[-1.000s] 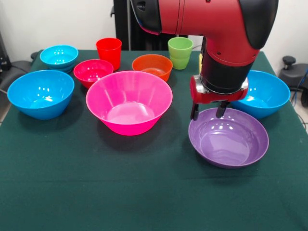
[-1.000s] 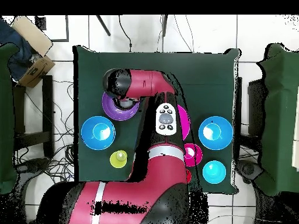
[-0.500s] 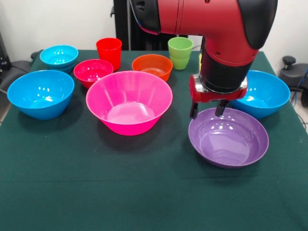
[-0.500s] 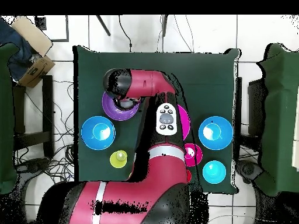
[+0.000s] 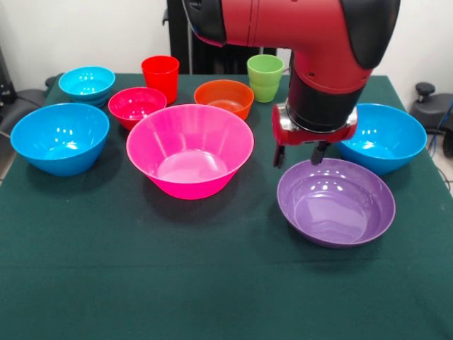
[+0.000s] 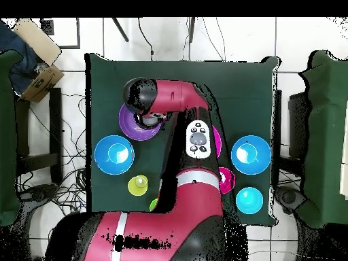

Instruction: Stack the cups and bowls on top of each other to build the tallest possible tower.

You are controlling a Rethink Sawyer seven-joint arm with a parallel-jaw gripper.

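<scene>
The claw (image 5: 298, 157), parted and empty, hangs just above the far rim of the wide shallow glossy purple plastic bowl (image 5: 336, 202), which sits beside the large pink plastic bowl (image 5: 190, 149). A grip on that thin, slick rim could slip, tipping the purple bowl.

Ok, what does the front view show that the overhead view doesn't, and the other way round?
Only the front view shows the open gripper hanging over the far rim of the wide shallow purple plastic bowl, plus the red plastic tumbler, the small orange bowl and the whole large pink bowl, empty.

Only the overhead view shows the translucent yellow tumbler, which the arm hides from the front.

Both show the purple bowl, the two medium blue bowls, the small cyan bowl and the dark green tablecloth.
</scene>
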